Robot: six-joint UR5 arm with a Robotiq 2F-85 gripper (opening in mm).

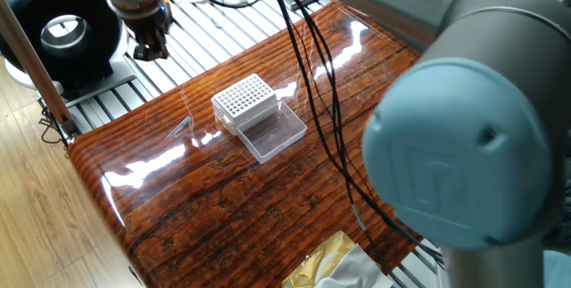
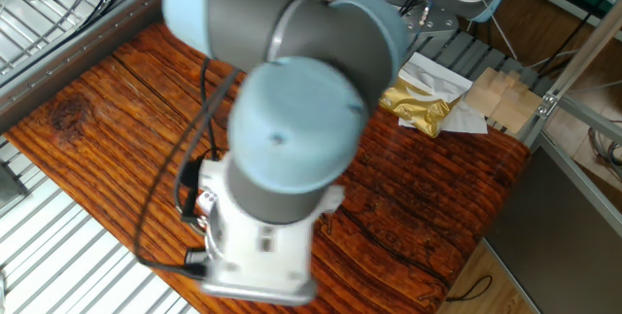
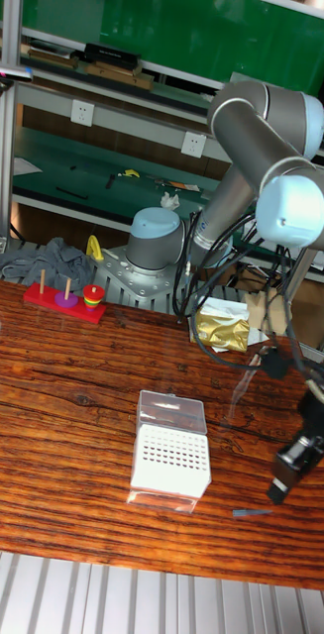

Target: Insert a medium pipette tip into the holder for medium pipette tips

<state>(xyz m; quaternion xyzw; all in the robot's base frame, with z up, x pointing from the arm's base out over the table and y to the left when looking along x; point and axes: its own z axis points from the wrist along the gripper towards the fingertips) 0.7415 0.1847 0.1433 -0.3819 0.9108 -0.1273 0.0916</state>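
**While the tip lies loose on the surface, I hang off to one side of it**

Since the medium pipette tip (image 1: 179, 128) is not yet in my gripper (image 1: 148, 52), the pickup is the step in hand. The tip lies flat on the wooden surface (image 1: 223, 203), lower than my gripper and near it, on the side towards the holder for medium pipette tips (image 1: 244, 99). The tall fixed view shows the tip (image 3: 249, 512) just past my fingertips and below them. The holder (image 3: 171, 451) stands farther off on that same side, with its clear lid (image 3: 168, 408) swung open and lying flat behind the white grid. In the other fixed view my own arm hides both things.

My gripper (image 3: 280, 485) hangs in the air with nothing between its fingers that I can make out. The jaws are pressed together.

I judge the tip to be very light, thin-walled, smooth plastic. It is stiff enough to hold but will likely roll or skid away if I nudge it, and it could crack or shoot out under a hard squeeze. Because it tapers, I would take it across the wider collar end with a gentle pinch, leaving the narrow end free to find a hole. The holder looks light too, so a push that is off-centre could shift it.
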